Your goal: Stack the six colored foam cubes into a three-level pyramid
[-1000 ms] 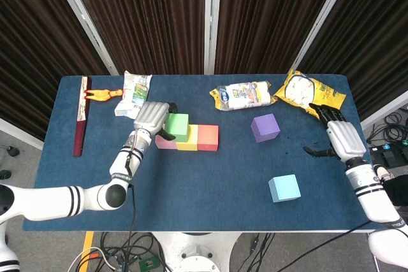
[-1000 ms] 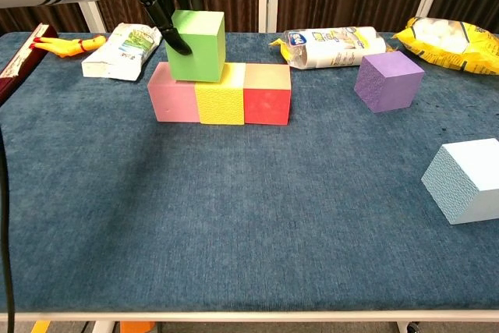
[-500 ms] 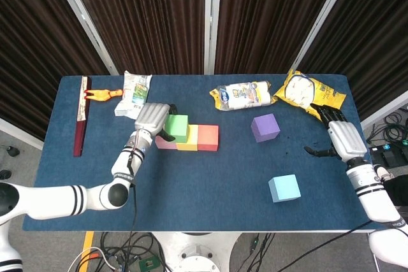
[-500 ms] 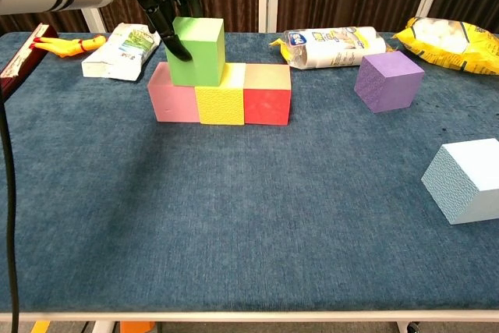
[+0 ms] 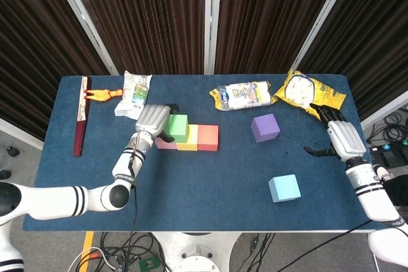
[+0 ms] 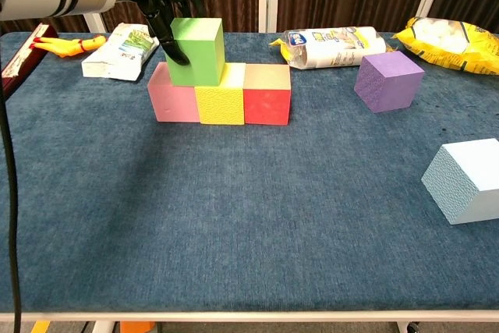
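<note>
Pink (image 6: 173, 93), yellow (image 6: 220, 95) and red (image 6: 267, 95) cubes stand in a touching row. The green cube (image 6: 196, 51) sits on top, straddling the pink and yellow cubes (image 5: 178, 128). My left hand (image 6: 164, 5) still grips the green cube from its left side, fingers against its face; in the head view the left hand (image 5: 152, 119) covers part of the pink cube. The purple cube (image 5: 265, 127) stands alone to the right, and the light blue cube (image 5: 284, 188) lies nearer the front. My right hand (image 5: 341, 135) hovers open at the table's right edge, holding nothing.
Along the back lie a white snack packet (image 5: 134, 95), a clear wrapped pack (image 5: 243, 95) and a yellow bag (image 5: 308, 93). A dark red bar (image 5: 81, 116) and a small yellow toy (image 5: 102, 94) sit at the back left.
The green cube has come down a little and settled onto the pink and yellow cubes, with my left hand following it. The right hand has not moved.
</note>
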Robot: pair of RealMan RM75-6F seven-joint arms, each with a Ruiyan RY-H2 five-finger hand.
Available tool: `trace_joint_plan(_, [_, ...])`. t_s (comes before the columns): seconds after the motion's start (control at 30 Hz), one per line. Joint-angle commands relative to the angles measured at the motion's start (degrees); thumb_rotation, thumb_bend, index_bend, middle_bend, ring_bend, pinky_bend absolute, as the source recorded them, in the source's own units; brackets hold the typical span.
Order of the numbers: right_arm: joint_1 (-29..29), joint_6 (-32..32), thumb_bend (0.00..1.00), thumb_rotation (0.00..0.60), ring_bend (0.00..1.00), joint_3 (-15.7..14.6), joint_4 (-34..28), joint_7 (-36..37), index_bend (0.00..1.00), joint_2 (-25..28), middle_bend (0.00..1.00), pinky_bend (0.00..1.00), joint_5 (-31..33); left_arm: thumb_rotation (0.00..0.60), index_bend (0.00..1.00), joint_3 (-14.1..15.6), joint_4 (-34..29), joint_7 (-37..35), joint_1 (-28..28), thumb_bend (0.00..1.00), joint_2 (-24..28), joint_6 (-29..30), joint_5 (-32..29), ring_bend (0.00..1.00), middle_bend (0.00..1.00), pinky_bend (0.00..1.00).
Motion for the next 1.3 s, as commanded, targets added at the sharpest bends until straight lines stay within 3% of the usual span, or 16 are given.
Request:
trace_joint_plan(0.03, [-0.06,0.07,0.07,0.6,0.0,0.01,0.06,0.12,0.0,-0.01,0.1,0.04,-0.06,0.6,0.19,0.0,-0.23,0.11,-0.05,0.02,0.0,0.3,0.07,0.34,0.27,0.45])
trace_joint_plan(0.37, [-0.15,-0.38,0.08,0.6,0.0,-0.46,-0.17,0.3,0.0,0.53,0.07,0.03,-0.81,0.6,0.04,0.48,-6.46,-0.84,2.01,0.02,3.53,2.9,2.89,0.17,0.06,0.41])
trace_joint_plan(0.63, [2.94,-6.03,0.07,0.6,0.0,-1.49,1.07,-2.78,0.0,0.12,0.09,0.08,-0.99,0.6,0.03,1.62,-15.27,-7.87,10.55,0.02,13.21,8.69,12.28,0.14,0.04,0.37])
trace_joint_plan(1.0, [14.05,-17.35,0.02,0.6,0.0,-0.94,14.32,-14.96,0.0,-10.92,0.09,0.08,3.73,0.6,0.07,7.84,-11.58,-18.89,24.41,0.01,18.12,15.32,26.69,0.14,0.08,0.31])
trace_joint_plan(1.3, [19.09,-21.43,0.02,0.6,0.0,-1.22,23.44,-21.78,0.0,-19.02,0.14,0.08,8.79,0.6,0.08,8.47,-8.05,-26.37,30.17,0.01,18.41,14.57,30.96,0.14,0.08,0.31])
